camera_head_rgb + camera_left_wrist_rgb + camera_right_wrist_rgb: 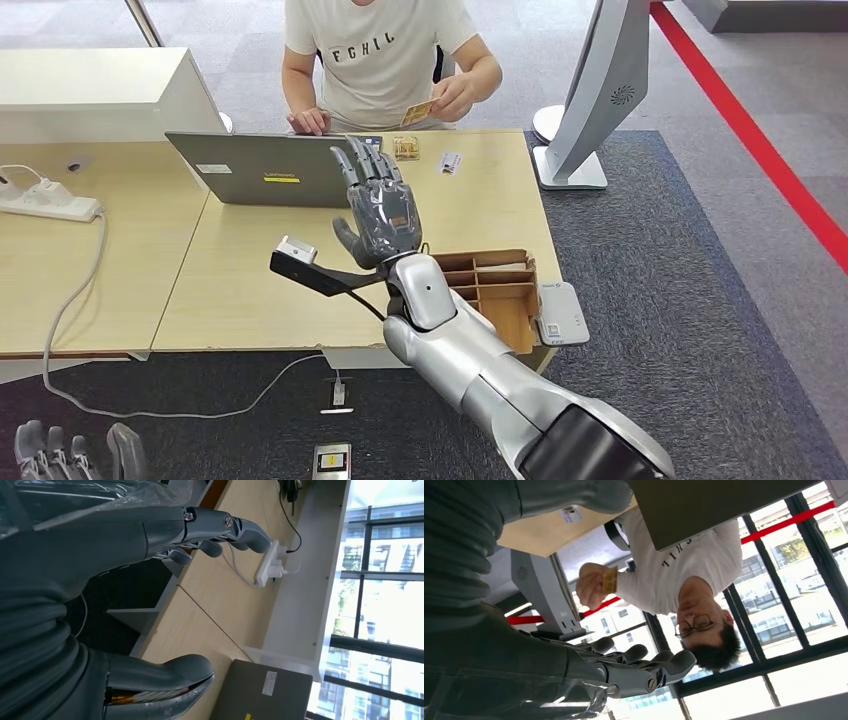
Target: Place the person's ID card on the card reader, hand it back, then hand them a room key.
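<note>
The small yellowish ID card (418, 112) is pinched in the person's hand (452, 98) at the far edge of my light wooden worktop (250, 270), well apart from my fingers. My right wrist view shows the same card (609, 579) against the window, held up in that hand (591, 584). My right hand (378, 205) is raised over the worktop in front of the grey laptop (265, 168), its fingers (372, 160) spread and released, grasping nothing; from the wrist they (644, 667) reach out with nothing in them. The white flat card reader (561, 313) lies at the near right corner, just beside the brown wooden compartment box (500, 290), and two more small cards (428, 155) lie on the worktop near the person. My left hand (70, 450) hangs low over the dark carpet, fingers apart. Its wrist view shows them (220, 530) slack and released, and beyond them a white power strip (270, 562), which the head view places at the worktop's far left (48, 200)
</note>
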